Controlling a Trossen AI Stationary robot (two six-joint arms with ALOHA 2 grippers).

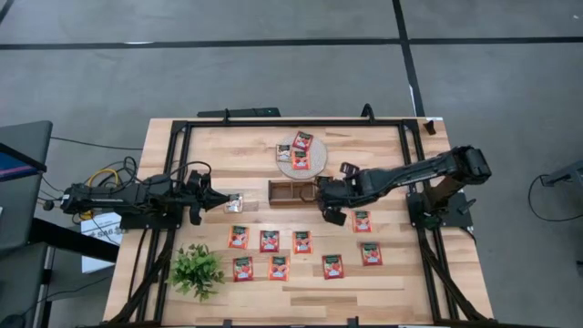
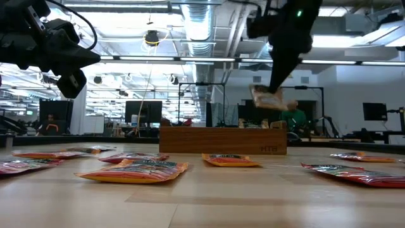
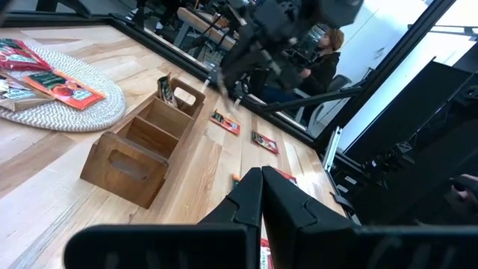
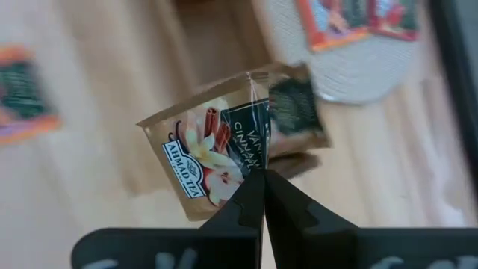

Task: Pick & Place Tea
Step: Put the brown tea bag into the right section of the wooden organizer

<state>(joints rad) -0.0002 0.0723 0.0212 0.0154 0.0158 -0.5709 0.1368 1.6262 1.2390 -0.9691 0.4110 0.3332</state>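
1. The right gripper (image 4: 258, 179) is clenched on a tan tea sachet (image 4: 224, 149), which is pinched by its lower edge between the closed fingers.
2. In the low view the held sachet (image 2: 269, 98) is seen hanging in the air above the right end of the wooden tray (image 2: 221, 139), clear of its rim.
3. In the high view the right gripper (image 1: 330, 202) is found just beside the tray (image 1: 291, 191), at its right end.
4. Red-orange sachets (image 1: 301, 241) are laid in two rows on the table (image 1: 383, 146), on the near side of the tray.
5. Three more sachets (image 1: 301, 150) are seen on the round woven mat (image 1: 286, 166), just behind the tray.
6. The left gripper (image 1: 214, 196) is held shut and empty, to the left of the tray, with a silvery sachet (image 1: 235, 203) lying between it and the tray.
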